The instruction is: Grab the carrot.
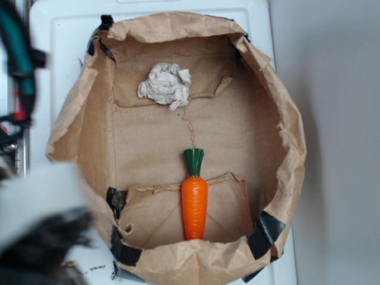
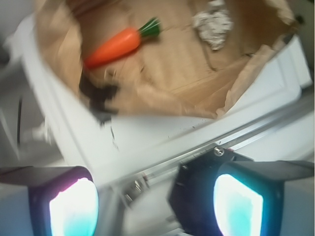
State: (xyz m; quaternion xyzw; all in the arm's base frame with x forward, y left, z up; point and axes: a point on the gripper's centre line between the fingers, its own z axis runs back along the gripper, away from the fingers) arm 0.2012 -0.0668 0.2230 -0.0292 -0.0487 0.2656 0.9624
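Claw (image 2: 155, 196) spread open, empty, outside brown paper bag (image 2: 162, 101); carrot (image 2: 118, 44) well ahead, paper wad (image 2: 212, 22) beyond.

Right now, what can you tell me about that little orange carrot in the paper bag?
The carrot is a small toy of glossy orange plastic, its body tapering to a blunt tip, with a dark green stem top. It looks whole and lies flat on the brown paper floor of the opened bag, stem toward the bag's middle, tip by the near wall. It rests across a folded paper flap. Nothing else touches it; the crumpled whitish wad lies well apart, and the pincer is outside the bag.
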